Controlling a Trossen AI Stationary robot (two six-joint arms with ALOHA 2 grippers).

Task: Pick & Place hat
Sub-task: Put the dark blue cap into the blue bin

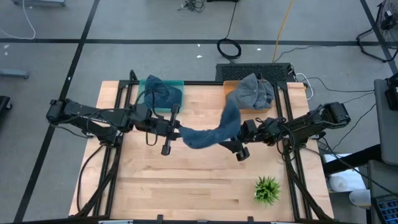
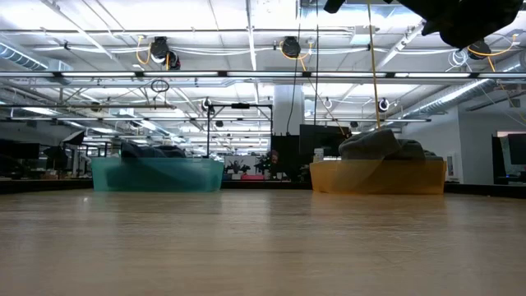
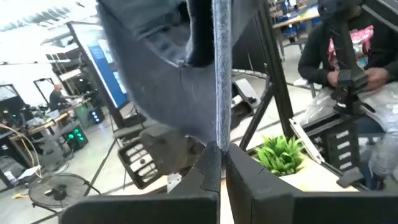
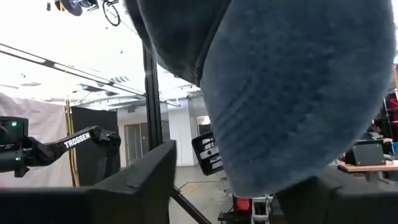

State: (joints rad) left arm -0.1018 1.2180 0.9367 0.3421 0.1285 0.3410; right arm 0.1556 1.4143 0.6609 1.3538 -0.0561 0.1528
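Observation:
A blue knit hat [image 1: 205, 135] hangs in the air between my two grippers, above the middle of the table. My left gripper [image 1: 180, 130] is shut on its left end. My right gripper [image 1: 235, 138] stands open at its right end, where the hat drapes over the gripper's front and runs on toward the orange bin [image 1: 231, 87]. In the right wrist view the hat [image 4: 286, 93] fills most of the gap between the wide-apart fingers. More hats lie piled in the teal bin [image 1: 177, 85] and the orange bin. My left gripper pinches a thin edge of the hat [image 3: 218, 134] between its two shut fingers, coming level from the table's left. The hat is lifted clear and spreads out beyond the fingertips. My right gripper is open; the hat's bulky end lies against one finger [image 4: 351, 193] and over the gripper's front, and whether it rests there I cannot tell.
The teal bin [image 2: 156, 174] and the orange bin [image 2: 378, 176] stand at the table's far edge. A small green plant [image 1: 267, 190] sits near the right front corner. Bare wood [image 1: 186, 180] spreads below the hat. A seated person [image 3: 348, 56] shows beyond the table.

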